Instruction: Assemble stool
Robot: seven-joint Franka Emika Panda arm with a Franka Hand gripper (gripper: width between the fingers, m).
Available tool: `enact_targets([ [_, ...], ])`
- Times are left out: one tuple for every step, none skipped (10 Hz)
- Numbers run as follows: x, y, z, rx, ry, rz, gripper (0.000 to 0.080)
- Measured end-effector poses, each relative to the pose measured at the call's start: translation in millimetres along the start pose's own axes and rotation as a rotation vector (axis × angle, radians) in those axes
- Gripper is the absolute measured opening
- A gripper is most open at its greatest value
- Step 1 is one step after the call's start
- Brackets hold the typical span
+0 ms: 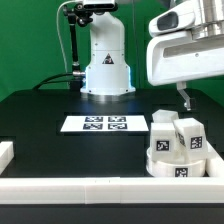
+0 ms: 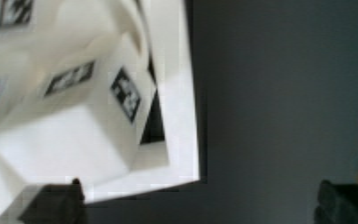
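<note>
Several white stool parts [image 1: 175, 148] clustered by the front right corner of the black table [image 1: 45, 140], touching one another, each tagged with black-and-white squares. Blocky legs [image 1: 190, 133] upright at the top of the cluster, on what looks like the round seat [image 1: 172, 168]; exact count of legs hard to tell. Legs visibly fitted into the seat.

Above the cluster and slightly toward the table's right edge, the gripper [image 1: 184, 98], hanging clear of the parts and touching none. In the wrist view, the same tagged white pieces [image 2: 78, 110] off to one side, with only dark table and a corner of the white rail between the two fingertips [image 2: 51, 203]. Jaws spread wide, holding nothing.

Further back, near the table's centre, the marker board [image 1: 95, 124], flat and well apart from the parts. Along the front edge, a long white border rail [image 1: 90, 190].

Judging by this layout: assembly done or nearly done. Nothing gripped, legs joined to the seat. Left to do, seemingly little or nothing: the legs are already seated.
</note>
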State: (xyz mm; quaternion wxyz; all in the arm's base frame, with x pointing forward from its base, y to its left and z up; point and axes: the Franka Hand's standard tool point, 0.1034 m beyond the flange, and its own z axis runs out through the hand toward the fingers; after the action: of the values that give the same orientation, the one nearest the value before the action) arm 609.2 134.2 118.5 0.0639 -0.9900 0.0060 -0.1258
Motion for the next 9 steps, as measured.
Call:
enact_targets([
  [-0.2, 2.6, 1.7, -0.010, 0.006, -0.139, 0.0649],
  [3.7, 6.6, 2.8, -0.022, 0.003, -0.314, 0.0649],
  [4.9, 7.2, 3.3, -0.031, -0.008, -0.443, 0.0649],
  [4.2, 9.5, 3.8, -0.040, -0.018, -0.571, 0.0649],
  [4.7, 10.8, 3.7, -0.042, -0.018, -0.608, 0.0649],
  [4.9, 11.9, 3.6, -0.045, -0.021, -0.676, 0.0649],
  [5.1, 12.8, 3.5, -0.048, -0.022, -0.706, 0.0649],
  [5.5, 14.2, 3.4, -0.052, -0.025, -0.789, 0.0649],
  [5.7, 15.8, 3.4, -0.057, -0.029, -0.860, 0.0649],
])
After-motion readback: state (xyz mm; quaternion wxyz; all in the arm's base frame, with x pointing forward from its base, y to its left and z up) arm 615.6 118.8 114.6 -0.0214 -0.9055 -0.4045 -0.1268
